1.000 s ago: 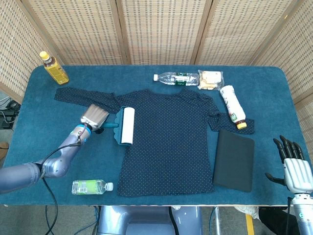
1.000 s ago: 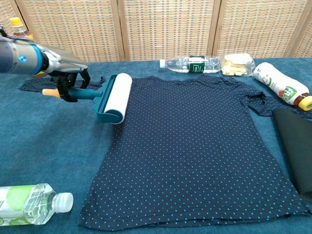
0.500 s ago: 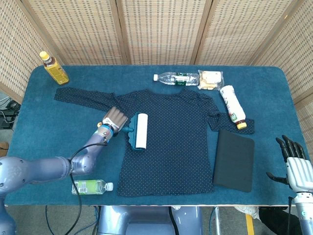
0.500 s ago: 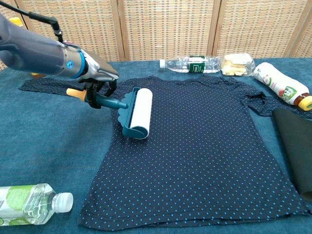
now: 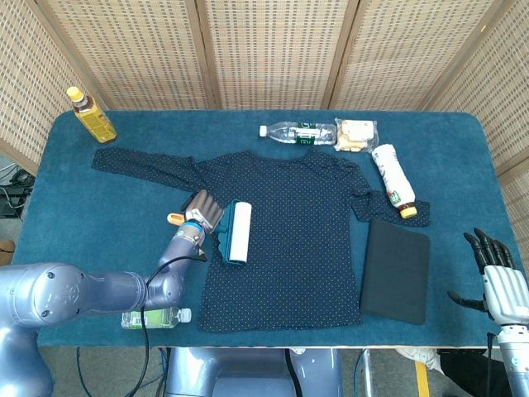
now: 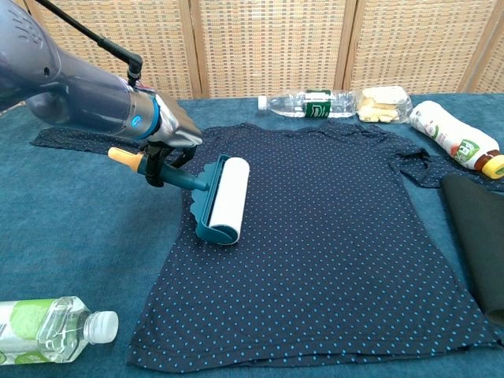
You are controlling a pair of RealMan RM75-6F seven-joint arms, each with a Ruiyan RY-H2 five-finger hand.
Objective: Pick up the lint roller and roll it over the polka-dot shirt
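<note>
On polka-dot shirt (image 6: pixel 315 236), teal lint roller (image 6: pixel 220 197), white roll

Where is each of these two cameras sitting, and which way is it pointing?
Head view: high up, looking down on the whole table; shows the left arm and left hand gripping the lint roller, plus the idle right hand at the table's edge.
Chest view: low at the table's near edge, looking across the polka-dot shirt toward the wicker screen; only the left arm and hand show.
Shared: roller, shirt, bottles, left hand.
</note>
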